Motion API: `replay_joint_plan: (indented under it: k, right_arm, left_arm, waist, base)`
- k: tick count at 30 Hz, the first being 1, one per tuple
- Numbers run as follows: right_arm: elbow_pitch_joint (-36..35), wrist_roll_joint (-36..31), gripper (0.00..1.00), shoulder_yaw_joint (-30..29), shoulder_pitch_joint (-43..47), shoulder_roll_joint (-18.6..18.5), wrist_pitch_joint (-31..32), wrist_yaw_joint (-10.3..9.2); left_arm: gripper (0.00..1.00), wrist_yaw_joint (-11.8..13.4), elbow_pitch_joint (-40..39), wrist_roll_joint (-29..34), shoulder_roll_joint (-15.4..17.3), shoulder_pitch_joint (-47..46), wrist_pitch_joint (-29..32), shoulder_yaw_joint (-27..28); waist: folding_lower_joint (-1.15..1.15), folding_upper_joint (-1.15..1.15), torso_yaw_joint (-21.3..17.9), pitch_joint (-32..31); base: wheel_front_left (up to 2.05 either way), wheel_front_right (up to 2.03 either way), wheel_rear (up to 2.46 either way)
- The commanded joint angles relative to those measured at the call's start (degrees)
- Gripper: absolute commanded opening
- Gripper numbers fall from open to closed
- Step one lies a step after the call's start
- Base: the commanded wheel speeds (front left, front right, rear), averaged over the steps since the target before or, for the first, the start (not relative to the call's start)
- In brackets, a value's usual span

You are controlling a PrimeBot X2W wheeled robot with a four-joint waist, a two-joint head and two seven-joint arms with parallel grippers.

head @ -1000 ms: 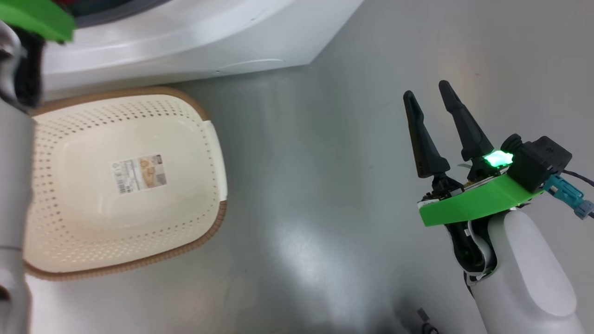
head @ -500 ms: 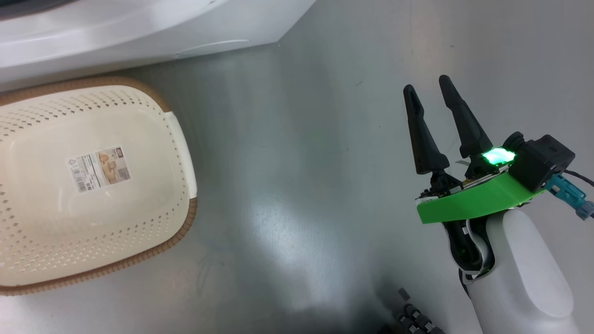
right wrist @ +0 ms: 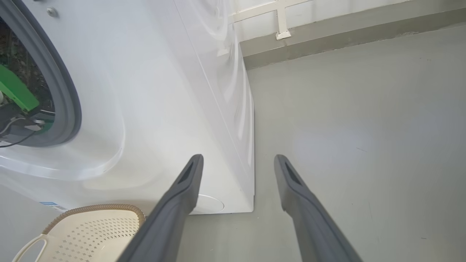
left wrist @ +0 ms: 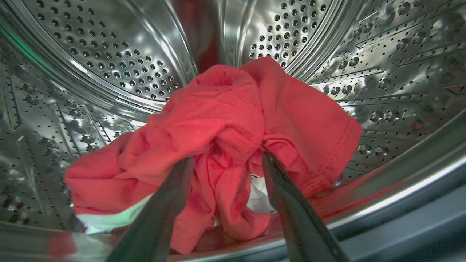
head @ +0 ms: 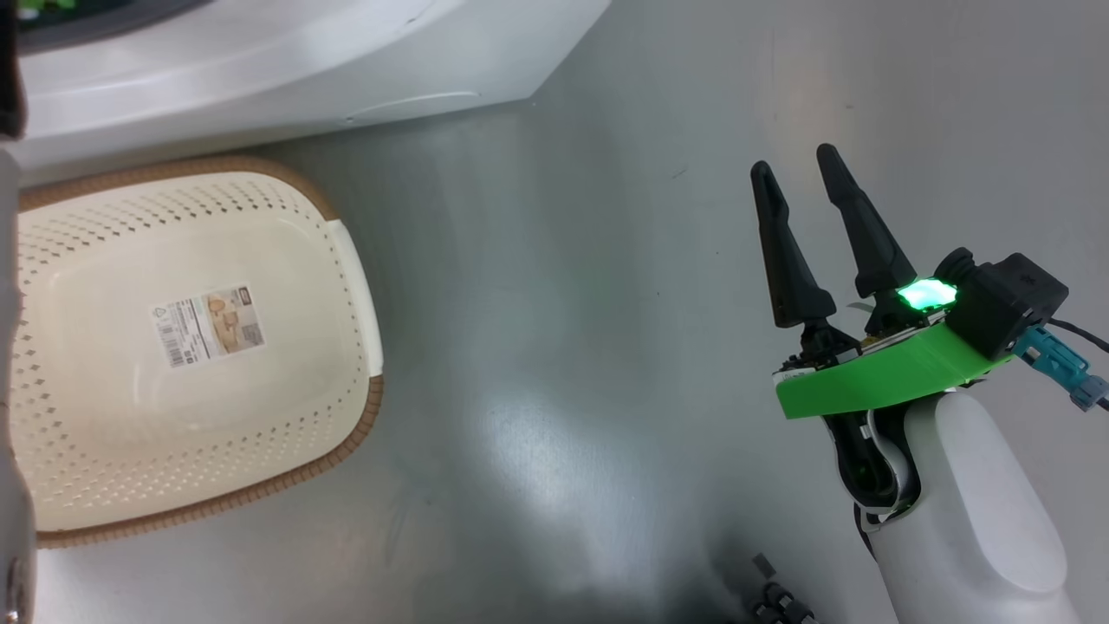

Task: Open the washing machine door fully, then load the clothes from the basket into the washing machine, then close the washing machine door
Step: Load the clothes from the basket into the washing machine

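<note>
**Parting around soft red cloth inside the drum**

Looking along the left pincer (left wrist: 227, 158): standing wide apart, flanking a bunched fold of the clothes (left wrist: 225, 120) without pinching it. Finding the clothes heaped just beyond the fingertips, lying low near the front lip of the washing machine (left wrist: 109, 54) drum, with white cloth (left wrist: 109, 220) peeking from under the red.

Judging the fabric as light, limp and slightly slick: draping, sliding and trailing rather than keeping any shape, and taking a firm squeeze without harm. Favouring, for any push deeper, a thick gathered fold at the top of the heap over a single thin hem, for fear of slipping free or dragging across the lip. Watching for cloth catching on the fingers during any pull-back.

Holding the right pincer (head: 794, 160) spread and empty above the floor (head: 563, 303), well apart from everything else. Seeing, farther off, the basket (head: 346, 438) sitting empty just beside the machine's white front, its label (head: 208, 325) showing on the bottom. Judging the loading as about done and the door closing as not yet begun.
</note>
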Motion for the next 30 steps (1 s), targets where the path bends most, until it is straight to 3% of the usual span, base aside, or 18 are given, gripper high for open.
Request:
replay_joint_plan:
  k: [1, 9, 30]
  right_arm:
    - [-0.99, -0.35, 1.00, 1.05, 1.59, 0.23, -0.27, 0.09]
    - [-0.60, -0.29, 1.00, 1.09, 1.70, -0.26, -0.27, 0.09]
    - [0.79, 0.25, 1.00, 1.53, 2.61, -1.61, -0.27, 0.09]
  left_arm:
    - [1.00, -0.52, -0.67, -0.47, 1.88, -0.67, -0.30, 0.14]
    - [1.00, -1.24, -0.74, -0.96, 1.43, 1.45, -0.79, -0.16]
    - [1.00, -2.03, -14.90, -0.82, 2.13, 17.68, -0.86, 4.40]
  waist:
    - [0.00, 0.00, 0.39, -0.60]
    - [0.00, 0.00, 1.60, -2.67]
    - [0.00, 0.00, 4.05, -11.09]
  base:
    - [0.00, 0.00, 0.00]
    - [0.00, 0.00, 0.00]
    - [0.00, 0.00, 0.00]
